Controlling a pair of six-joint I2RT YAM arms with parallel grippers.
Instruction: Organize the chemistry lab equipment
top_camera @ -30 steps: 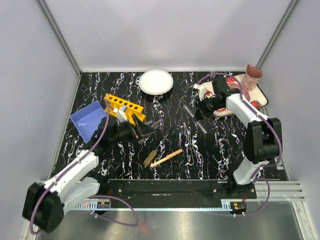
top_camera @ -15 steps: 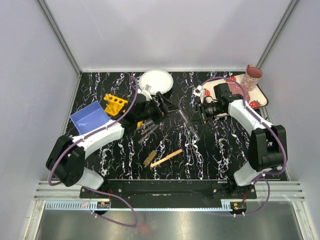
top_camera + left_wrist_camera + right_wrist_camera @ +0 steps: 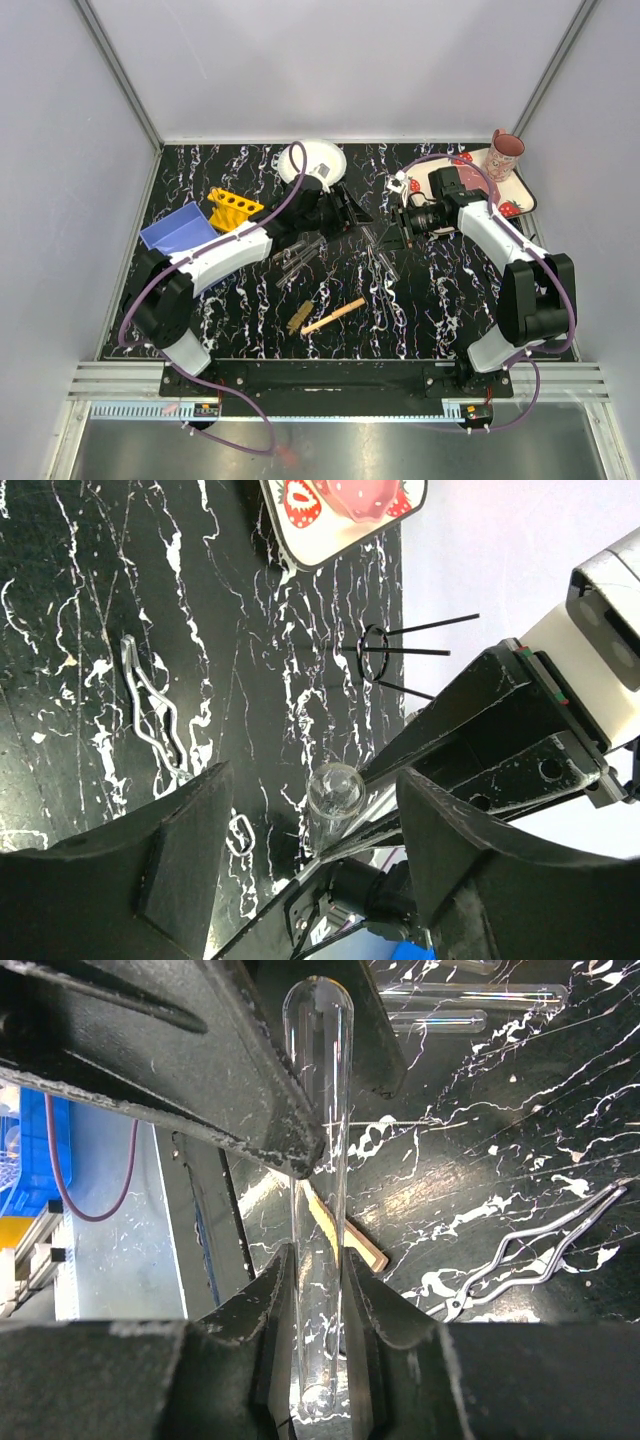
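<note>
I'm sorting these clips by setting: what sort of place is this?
Likely a robot test cell staged as a chemistry bench: a yellow rack and loose clear tubes on a black marbled table, and a test tube in the right gripper.

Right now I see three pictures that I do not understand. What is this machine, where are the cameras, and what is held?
Two robot arms are fixed at the near edge of a black table. One picture looks down from above; the other two come from cameras on the wrists. On the table lie a yellow rack, a blue bin, a white plate, loose glass tubes, a wooden stick and a brush. The right gripper is shut on one glass tube; the open left gripper has that tube's round end between its fingers.
</note>
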